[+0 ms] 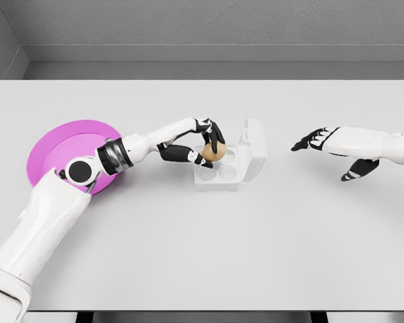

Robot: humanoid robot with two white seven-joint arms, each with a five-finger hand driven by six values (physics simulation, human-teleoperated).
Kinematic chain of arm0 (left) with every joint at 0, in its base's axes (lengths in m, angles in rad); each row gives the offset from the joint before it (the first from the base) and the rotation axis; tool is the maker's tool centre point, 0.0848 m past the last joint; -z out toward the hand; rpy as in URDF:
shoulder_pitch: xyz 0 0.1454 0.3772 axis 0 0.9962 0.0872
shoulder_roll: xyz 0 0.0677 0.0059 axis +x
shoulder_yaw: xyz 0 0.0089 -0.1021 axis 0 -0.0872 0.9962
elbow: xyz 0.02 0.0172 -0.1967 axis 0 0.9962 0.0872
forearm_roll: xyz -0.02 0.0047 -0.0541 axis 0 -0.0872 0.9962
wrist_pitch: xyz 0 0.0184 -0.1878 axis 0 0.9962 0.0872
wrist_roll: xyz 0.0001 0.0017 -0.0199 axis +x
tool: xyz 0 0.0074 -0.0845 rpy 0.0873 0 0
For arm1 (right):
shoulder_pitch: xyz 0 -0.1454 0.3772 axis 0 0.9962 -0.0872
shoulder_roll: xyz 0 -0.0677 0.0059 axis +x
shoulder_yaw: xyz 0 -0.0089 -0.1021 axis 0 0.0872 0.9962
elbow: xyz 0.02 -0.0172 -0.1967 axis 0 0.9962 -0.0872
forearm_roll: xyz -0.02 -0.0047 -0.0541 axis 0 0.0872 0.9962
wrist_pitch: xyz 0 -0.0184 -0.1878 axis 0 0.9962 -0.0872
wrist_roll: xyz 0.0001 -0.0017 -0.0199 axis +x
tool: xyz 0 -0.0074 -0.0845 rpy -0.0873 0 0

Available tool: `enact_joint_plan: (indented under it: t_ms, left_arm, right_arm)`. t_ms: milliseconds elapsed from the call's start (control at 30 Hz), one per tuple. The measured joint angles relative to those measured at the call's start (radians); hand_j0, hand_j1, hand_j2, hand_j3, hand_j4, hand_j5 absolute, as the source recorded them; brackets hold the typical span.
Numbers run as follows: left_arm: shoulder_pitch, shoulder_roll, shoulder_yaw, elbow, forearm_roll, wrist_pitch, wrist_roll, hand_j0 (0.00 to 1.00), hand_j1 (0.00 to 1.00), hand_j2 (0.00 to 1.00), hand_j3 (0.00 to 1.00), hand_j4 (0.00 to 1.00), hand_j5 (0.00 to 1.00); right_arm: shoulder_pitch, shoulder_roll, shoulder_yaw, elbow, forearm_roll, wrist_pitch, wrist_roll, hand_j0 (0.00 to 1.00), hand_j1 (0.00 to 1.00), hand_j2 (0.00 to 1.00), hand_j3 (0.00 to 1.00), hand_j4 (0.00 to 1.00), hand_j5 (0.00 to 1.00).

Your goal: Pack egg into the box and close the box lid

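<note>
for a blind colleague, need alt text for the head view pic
The left hand holds a brown egg over an open white egg box, lid raised on its right. A pink plate lies at the left; the right hand hovers open at the right.

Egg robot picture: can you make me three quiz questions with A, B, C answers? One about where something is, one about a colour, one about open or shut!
1. Where is the egg?
A. On the plate
B. In the left hand, over the box
C. In the right hand

2. What colour is the plate?
A. Pink
B. Green
C. Yellow

3. How is the box lid?
A. Shut
B. Missing
C. Open, standing up

Answers:
1 B, the left hand's fingers wrap the egg above the box's cups.
2 A, the round plate at the left is pink.
3 C, the lid stands raised at the box's right side.

The right hand hovers open, holding nothing.
</note>
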Motion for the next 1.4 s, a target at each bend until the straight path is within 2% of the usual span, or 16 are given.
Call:
enact_joint_plan:
  t_ms: [200, 1000, 1400]
  left_arm:
    - [0.021, -0.01, -0.002, 0.006, 0.022, 0.0, 0.0, 0.3, 0.3, 0.3, 0.3, 0.3, 0.3]
    - [0.021, -0.009, -0.022, 0.019, 0.065, 0.0, 0.0, 0.3, 0.3, 0.3, 0.3, 0.3, 0.3]
    - [0.009, -0.012, -0.023, 0.093, 0.07, 0.0, 0.0, 0.3, 0.3, 0.3, 0.3, 0.3, 0.3]
  right_arm:
    - [0.0, 0.0, 0.0, 0.0, 0.0, 0.0, 0.0, 1.0, 1.0, 1.0, 1.0, 1.0, 1.0]
    - [0.0, -0.001, 0.0, -0.001, 0.0, 0.0, 0.0, 1.0, 1.0, 1.0, 1.0, 1.0, 1.0]
    - [0.0, -0.002, 0.0, -0.001, 0.0, 0.0, 0.0, 1.0, 1.0, 1.0, 1.0, 1.0, 1.0]
